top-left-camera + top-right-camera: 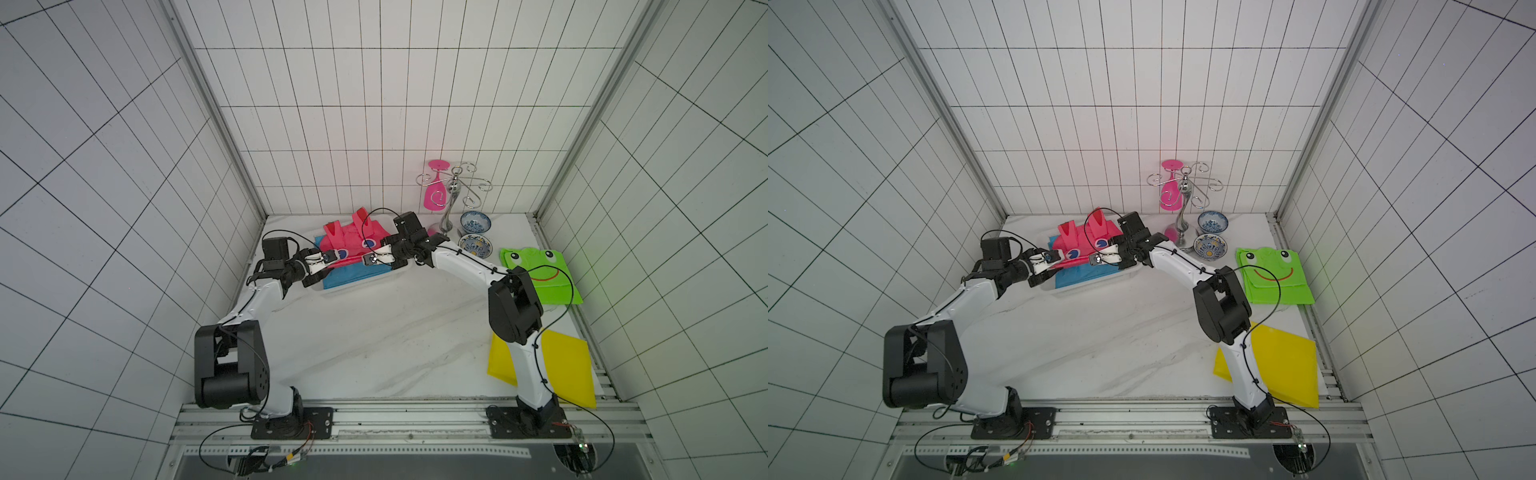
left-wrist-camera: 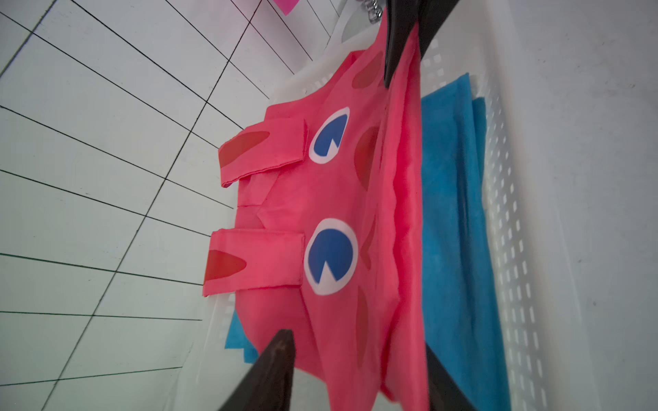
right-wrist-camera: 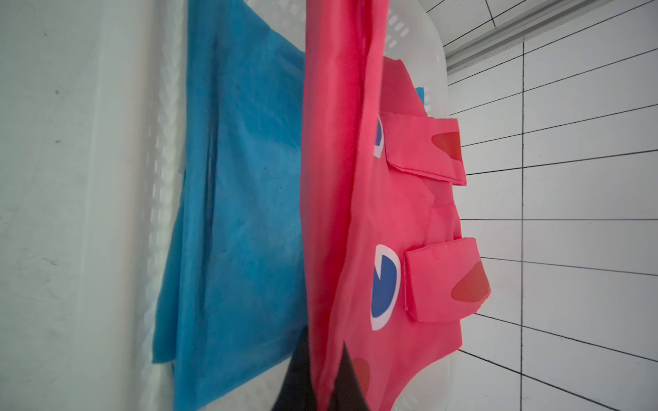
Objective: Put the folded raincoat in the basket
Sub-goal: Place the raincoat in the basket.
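Observation:
A pink raincoat (image 1: 349, 241) (image 1: 1077, 241) with blue-and-white eyes and two ear flaps hangs over the white mesh basket (image 1: 357, 287) (image 1: 1088, 286) at the back left of the table. My right gripper (image 1: 374, 255) (image 3: 324, 341) is shut on the raincoat's near edge (image 3: 356, 213). My left gripper (image 1: 322, 258) (image 2: 356, 341) is open; its dark fingers (image 2: 274, 373) stand apart either side of the loose pink cloth (image 2: 338, 185). A folded blue raincoat (image 1: 353, 276) (image 2: 448, 213) (image 3: 242, 178) lies in the basket (image 2: 512, 213) (image 3: 156, 178) beneath.
A green frog-face raincoat (image 1: 540, 274) lies at the right and a folded yellow one (image 1: 561, 365) at the front right under the right arm. Two patterned bowls (image 1: 476, 222) (image 1: 475, 246), a chrome rack (image 1: 453, 195) and a pink glass (image 1: 436, 187) stand to the right of the basket.

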{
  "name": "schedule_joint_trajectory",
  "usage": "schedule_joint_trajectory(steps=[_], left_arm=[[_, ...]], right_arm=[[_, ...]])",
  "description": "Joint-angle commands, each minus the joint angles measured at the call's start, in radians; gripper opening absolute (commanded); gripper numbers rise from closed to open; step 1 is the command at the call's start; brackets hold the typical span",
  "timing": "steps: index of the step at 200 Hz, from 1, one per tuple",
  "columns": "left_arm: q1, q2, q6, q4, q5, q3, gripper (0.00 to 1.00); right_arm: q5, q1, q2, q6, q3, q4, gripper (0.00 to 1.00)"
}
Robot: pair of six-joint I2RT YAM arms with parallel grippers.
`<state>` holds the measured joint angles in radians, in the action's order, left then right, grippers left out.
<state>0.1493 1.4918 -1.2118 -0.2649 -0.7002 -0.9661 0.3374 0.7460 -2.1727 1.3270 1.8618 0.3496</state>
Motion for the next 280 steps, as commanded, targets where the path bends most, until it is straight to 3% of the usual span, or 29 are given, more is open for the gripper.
schedule_joint_trajectory(steps=[1,19,45,59,81,93,101,132,159,228,254,280], left_arm=[[0.038,-0.061,0.009,-0.142,-0.050,-0.042,0.64],[0.093,-0.082,0.080,-0.152,-0.099,-0.061,0.66],[0.145,-0.085,0.170,-0.246,-0.193,-0.131,0.66],[0.145,-0.091,0.222,-0.227,-0.208,-0.136,0.67],[0.145,-0.096,0.426,-0.129,-0.207,-0.132,0.67],[0.144,-0.088,0.526,-0.112,-0.209,-0.145,0.67],[0.144,-0.081,0.564,-0.108,-0.209,-0.151,0.67],[0.137,-0.065,0.601,-0.108,-0.204,-0.146,0.67],[0.109,-0.078,0.605,-0.111,-0.194,-0.117,0.67],[-0.034,-0.075,0.617,-0.119,-0.087,-0.075,0.67],[-0.078,-0.012,0.667,-0.095,-0.022,-0.083,0.63],[-0.080,0.059,0.721,-0.111,-0.016,-0.114,0.57]], right_arm=[[-0.024,-0.005,-0.029,-0.002,0.068,0.122,0.10],[0.004,-0.002,-0.032,-0.016,0.091,0.164,0.22],[0.020,0.007,-0.033,-0.015,0.092,0.185,0.30],[0.020,0.012,-0.041,-0.020,0.117,0.213,0.31],[0.059,0.013,-0.052,-0.059,0.191,0.297,0.31],[0.068,0.016,-0.061,-0.076,0.228,0.333,0.28],[0.060,0.019,-0.067,-0.081,0.240,0.337,0.17],[0.017,0.032,-0.104,-0.053,0.252,0.335,0.05],[-0.048,0.045,-0.122,-0.051,0.217,0.234,0.00],[0.007,0.043,-0.151,-0.043,0.211,0.180,0.00],[0.018,0.038,-0.123,-0.040,0.179,0.212,0.11],[0.032,0.030,-0.079,-0.056,0.140,0.237,0.32]])
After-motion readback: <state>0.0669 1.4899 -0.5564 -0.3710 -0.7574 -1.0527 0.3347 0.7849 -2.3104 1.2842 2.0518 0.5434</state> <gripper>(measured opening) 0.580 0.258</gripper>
